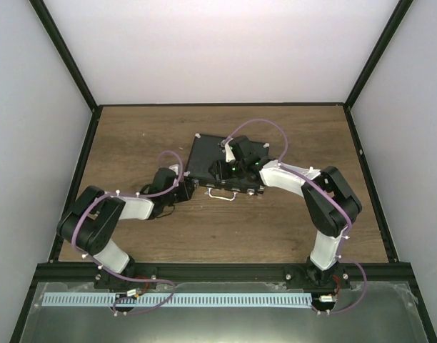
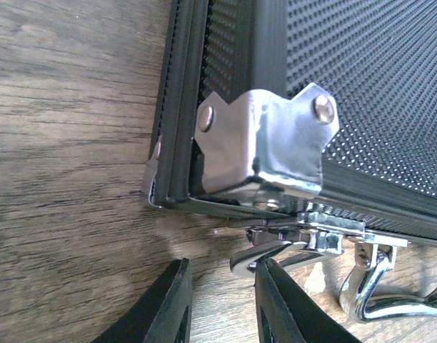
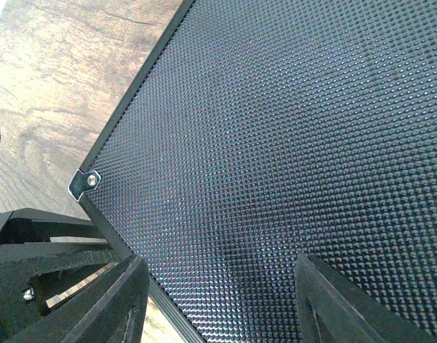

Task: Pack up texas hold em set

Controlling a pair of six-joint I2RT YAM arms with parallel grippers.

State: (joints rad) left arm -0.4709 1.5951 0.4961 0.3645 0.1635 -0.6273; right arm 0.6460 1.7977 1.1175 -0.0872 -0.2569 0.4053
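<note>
The texas hold em set shows as a black dimpled case [image 1: 208,158] lying shut at the table's middle; chips and cards are hidden inside. In the left wrist view its silver corner [image 2: 265,143] fills the frame, with a silver latch [image 2: 279,251] below it. My left gripper [image 2: 222,275] sits at the case's front left corner, narrowly open. Its right finger [image 2: 279,293] touches the latch tab, and the tab's end juts into the gap between the fingers. My right gripper [image 3: 218,275] hovers open over the lid [image 3: 275,128] near its front edge, holding nothing.
A chrome carrying handle [image 2: 379,296] juts from the case's front side [image 1: 222,193]. Wood table [image 1: 204,229] surrounds the case, bounded by a black frame and white walls. The left arm's black gripper body [image 3: 33,250] shows beside the case edge in the right wrist view.
</note>
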